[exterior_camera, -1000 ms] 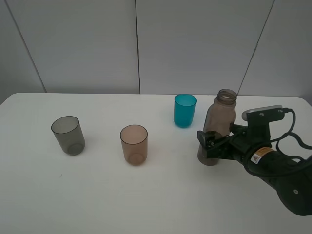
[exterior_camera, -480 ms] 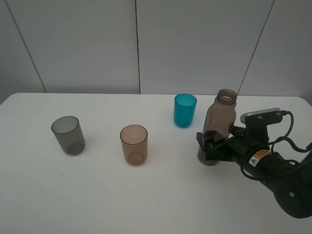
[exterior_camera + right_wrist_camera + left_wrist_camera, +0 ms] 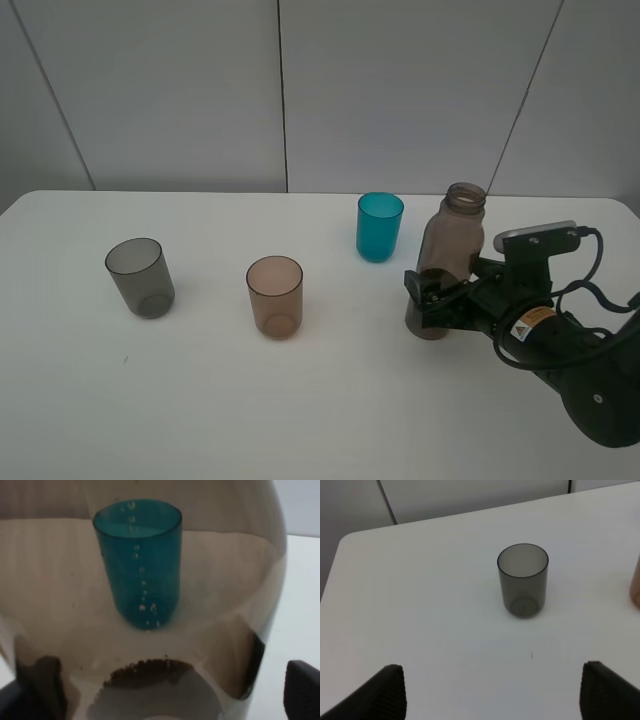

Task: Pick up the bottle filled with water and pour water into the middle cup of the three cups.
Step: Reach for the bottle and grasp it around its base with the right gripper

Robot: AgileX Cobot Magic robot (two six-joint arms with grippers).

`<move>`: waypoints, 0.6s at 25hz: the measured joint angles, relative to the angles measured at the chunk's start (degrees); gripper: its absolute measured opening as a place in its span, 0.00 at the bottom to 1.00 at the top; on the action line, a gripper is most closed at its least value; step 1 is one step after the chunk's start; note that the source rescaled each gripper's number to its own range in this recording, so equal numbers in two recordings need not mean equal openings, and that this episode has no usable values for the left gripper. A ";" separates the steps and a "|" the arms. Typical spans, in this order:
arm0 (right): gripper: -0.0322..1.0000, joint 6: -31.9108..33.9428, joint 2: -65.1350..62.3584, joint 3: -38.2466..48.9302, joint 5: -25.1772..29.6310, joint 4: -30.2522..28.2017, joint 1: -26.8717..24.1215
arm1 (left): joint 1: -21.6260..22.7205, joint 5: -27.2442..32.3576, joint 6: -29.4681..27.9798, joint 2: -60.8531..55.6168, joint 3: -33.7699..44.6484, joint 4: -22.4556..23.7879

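Straddles the tall smoky brown-grey translucent plastic bottle (image 3: 452, 235) low with the wide-set right hand (image 3: 432, 300) for a stable lift; clamped or not, cannot tell.

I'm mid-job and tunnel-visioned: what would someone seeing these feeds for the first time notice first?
The tall smoky bottle on the right of the table, standing upright with the right gripper straddling its lower body. Next comes the bright teal cup, farther back and to its left, the only strong colour. The brownish-peach cup and the grey cup trail off leftward.
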 joint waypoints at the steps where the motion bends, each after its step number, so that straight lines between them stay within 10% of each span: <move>1: 0.84 0.00 0.00 0.00 0.00 0.00 0.00 | 0.00 0.00 0.00 0.00 0.00 0.00; 5: 0.54 0.00 0.00 0.00 0.00 0.00 0.00 | 0.00 0.00 0.00 0.00 0.00 0.00; 9: 0.03 0.04 0.00 -0.05 -0.01 -0.43 0.00 | 0.00 0.00 0.00 0.00 0.00 0.00; 15: 0.03 0.04 0.00 -0.22 -0.01 -0.43 0.00 | 0.00 0.00 0.00 0.00 0.00 0.00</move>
